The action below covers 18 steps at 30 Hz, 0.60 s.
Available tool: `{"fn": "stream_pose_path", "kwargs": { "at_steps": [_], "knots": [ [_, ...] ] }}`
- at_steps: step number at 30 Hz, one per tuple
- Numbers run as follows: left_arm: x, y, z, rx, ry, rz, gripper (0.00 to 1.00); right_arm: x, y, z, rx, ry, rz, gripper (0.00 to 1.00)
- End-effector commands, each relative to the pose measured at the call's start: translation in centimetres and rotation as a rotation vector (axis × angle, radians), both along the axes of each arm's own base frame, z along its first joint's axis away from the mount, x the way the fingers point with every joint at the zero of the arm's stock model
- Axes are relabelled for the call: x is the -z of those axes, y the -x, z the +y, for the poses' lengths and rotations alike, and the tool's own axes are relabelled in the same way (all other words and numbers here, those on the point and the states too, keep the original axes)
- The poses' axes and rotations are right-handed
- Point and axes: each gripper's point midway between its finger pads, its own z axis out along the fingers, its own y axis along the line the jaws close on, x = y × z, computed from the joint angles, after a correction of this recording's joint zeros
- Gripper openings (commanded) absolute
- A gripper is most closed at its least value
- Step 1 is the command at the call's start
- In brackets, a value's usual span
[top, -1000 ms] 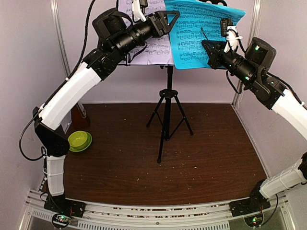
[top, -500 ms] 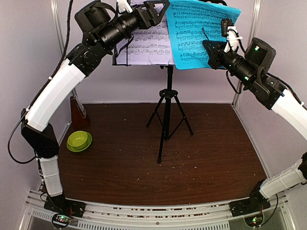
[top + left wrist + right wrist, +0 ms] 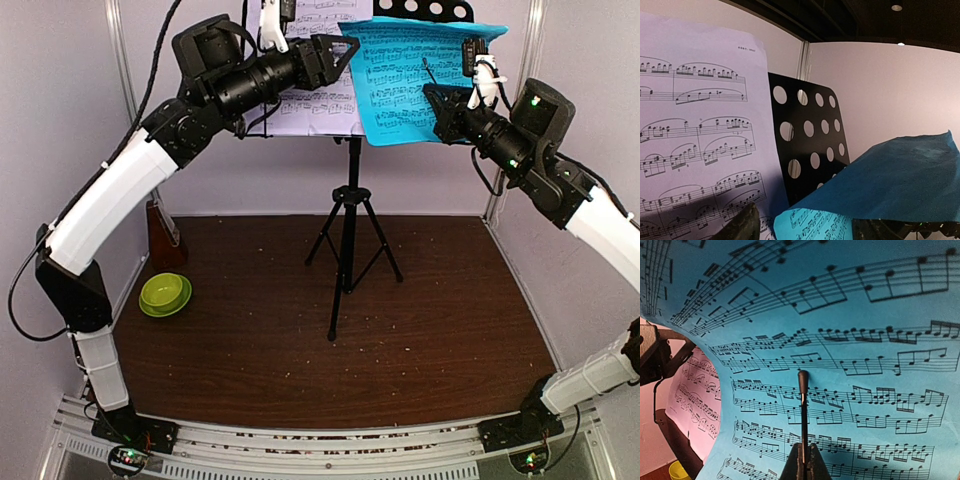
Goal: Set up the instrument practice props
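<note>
Where the left wall meets the dark wooden table [image 3: 420,330], one brown pyramid metronome [image 3: 163,232] stands upright, partly hidden by the left arm, and one lime-green bowl [image 3: 166,293] sits just in front of it. Both are well apart from the single black music stand [image 3: 349,230], which rises at mid-table with its pole vertical, its tripod legs spread and its perforated desk facing the arms.

Two sheets lean on that desk. The white music sheet [image 3: 322,100] is on the left, upright with its staves level. The left gripper [image 3: 345,55] hangs in front of its right edge with its fingers spread wide and nothing between them.

The cyan music sheet [image 3: 405,75] is on the right, askew and bowed outward, and its left edge overlaps the white one. Its top curls forward and covers part of the desk's holes.

The right gripper [image 3: 430,95] points at the cyan sheet's face, jaws pressed together. I cannot tell whether they pinch any paper.
</note>
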Motion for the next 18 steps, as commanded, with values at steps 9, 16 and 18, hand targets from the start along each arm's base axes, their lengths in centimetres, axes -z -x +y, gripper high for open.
{"fn": "stream_pose_path", "kwargs": {
  "at_steps": [9, 16, 18],
  "knots": [
    [-3.6, 1.2, 0.7, 0.048, 0.045, -0.167, 0.24, -2.2, 1.1, -0.7, -0.011, -0.048, -0.076, 0.0],
    [-3.9, 1.5, -0.1, 0.098, 0.036, -0.233, 0.18, -2.2, 1.2, -0.5, -0.015, -0.042, -0.08, 0.0],
    [-3.7, 1.5, -0.3, 0.102, 0.03, -0.238, 0.19, -2.3, 1.2, -0.5, -0.015, -0.041, -0.081, 0.0]
  ]
}}
